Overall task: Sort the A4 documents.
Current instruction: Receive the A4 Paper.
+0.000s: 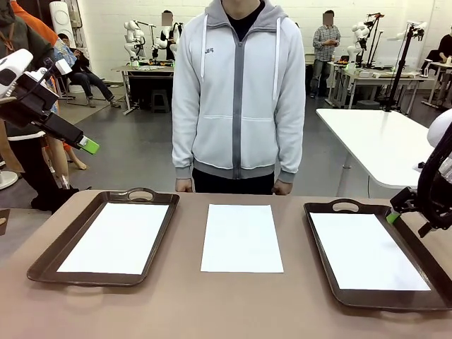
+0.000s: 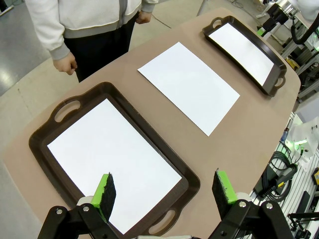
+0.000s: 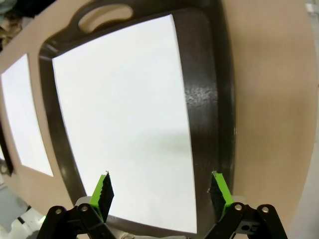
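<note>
We saw left gripper (image 2: 163, 186) agape, empty, facing A4 sheet (image 2: 109, 154) in left tray (image 2: 39, 145); right gripper (image 3: 160, 186) agape over sheet (image 3: 124, 109) in right tray (image 3: 205, 99); third sheet (image 1: 241, 237) lay on table (image 1: 183, 304) between.

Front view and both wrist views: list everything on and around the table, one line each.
Dark brown rectangular trays with handles: two, dark brown; left tray and right tray, at the table's two ends.
Plain white A4 paper sheets: three, white; one in the left tray, one bare on the table's middle, one in the right tray.
Tan tabletop: one, tan; under the trays and the middle sheet.
White table: one, white; behind, at the right.
Person in a pale grey zip hoodie: one; standing at the far side.
Left gripper: one, black with green pads; open, empty, raised near the left tray.
Right gripper: one, black with green pads; open, empty, over the right tray.
</note>
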You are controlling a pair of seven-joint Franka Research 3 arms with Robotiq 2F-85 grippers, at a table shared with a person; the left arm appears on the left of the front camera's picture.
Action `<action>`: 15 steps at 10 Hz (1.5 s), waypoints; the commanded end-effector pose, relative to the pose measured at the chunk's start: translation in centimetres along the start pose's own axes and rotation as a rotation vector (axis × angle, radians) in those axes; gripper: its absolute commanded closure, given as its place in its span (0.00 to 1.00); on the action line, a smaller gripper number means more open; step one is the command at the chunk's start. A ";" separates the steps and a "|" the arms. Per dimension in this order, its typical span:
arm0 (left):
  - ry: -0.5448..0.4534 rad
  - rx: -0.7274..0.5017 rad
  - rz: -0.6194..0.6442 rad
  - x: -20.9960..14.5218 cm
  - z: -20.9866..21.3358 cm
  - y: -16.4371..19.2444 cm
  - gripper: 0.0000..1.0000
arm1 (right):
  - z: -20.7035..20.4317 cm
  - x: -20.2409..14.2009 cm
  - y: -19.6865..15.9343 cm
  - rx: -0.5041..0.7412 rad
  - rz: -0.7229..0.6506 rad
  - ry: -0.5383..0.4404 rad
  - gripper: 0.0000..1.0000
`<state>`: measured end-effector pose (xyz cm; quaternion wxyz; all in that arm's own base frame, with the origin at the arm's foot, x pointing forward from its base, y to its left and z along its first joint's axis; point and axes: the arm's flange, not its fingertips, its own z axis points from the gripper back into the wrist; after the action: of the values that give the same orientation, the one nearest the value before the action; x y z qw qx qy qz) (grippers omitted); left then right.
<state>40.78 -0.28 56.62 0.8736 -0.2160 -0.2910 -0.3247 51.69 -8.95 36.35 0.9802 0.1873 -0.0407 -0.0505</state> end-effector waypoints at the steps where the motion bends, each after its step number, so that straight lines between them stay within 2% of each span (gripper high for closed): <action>1: 0.001 0.006 -0.003 -0.1 0.0 0.0 0.00 | 1.7 -2.5 4.5 0.028 0.227 -0.027 0.00; 3: 0.001 0.006 -0.003 -0.1 0.0 0.0 0.00 | 6.0 -4.7 10.1 0.065 0.519 -0.064 0.00; 4: 0.001 0.006 -0.003 -0.1 0.0 0.0 0.00 | 8.3 -5.8 11.5 0.107 0.608 -0.066 0.00; 7: 0.001 0.006 -0.003 -0.1 0.0 0.0 0.00 | 14.5 -9.7 13.2 0.214 0.823 -0.155 0.00; 9: 0.001 0.006 -0.003 -0.1 0.0 0.0 0.00 | 17.3 -10.3 13.3 0.274 0.858 -0.201 0.00; 12: 0.001 0.006 -0.003 -0.1 0.0 0.0 0.00 | 18.6 -9.4 13.1 0.441 0.893 -0.126 0.00; 15: 0.001 0.006 -0.003 -0.1 0.0 0.0 0.00 | 18.7 -8.6 12.8 0.463 0.886 -0.199 0.00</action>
<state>40.79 -0.27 56.62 0.8737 -0.2158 -0.2911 -0.3247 41.77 -2.45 57.89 0.8399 0.3513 -0.2017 0.3612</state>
